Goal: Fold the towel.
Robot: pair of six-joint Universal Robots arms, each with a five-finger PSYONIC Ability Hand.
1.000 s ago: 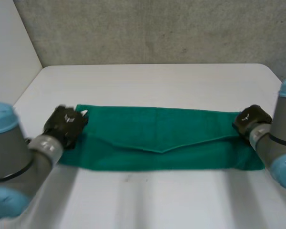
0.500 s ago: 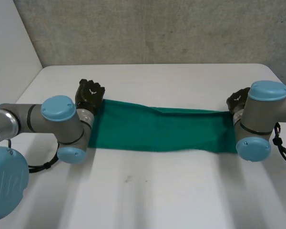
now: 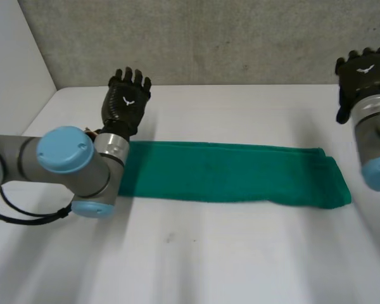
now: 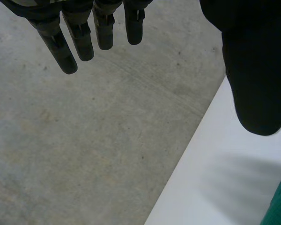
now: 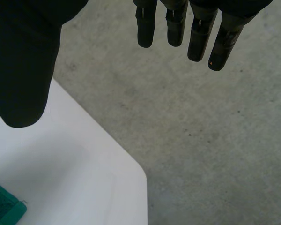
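While left hand (image 3: 126, 101) and right hand (image 3: 362, 73) hang open-fingered, empty, by the table's (image 3: 240, 266) far edge, towel (image 3: 228, 171) looks soft, light, limp; pinch end corners

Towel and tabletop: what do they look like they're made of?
Towel: green cloth, probably terry; matte, slightly fuzzy, with soft rounded folds at its end. Table: smooth, hard white top, maybe laminate or painted board; flat, even, with a rounded corner.
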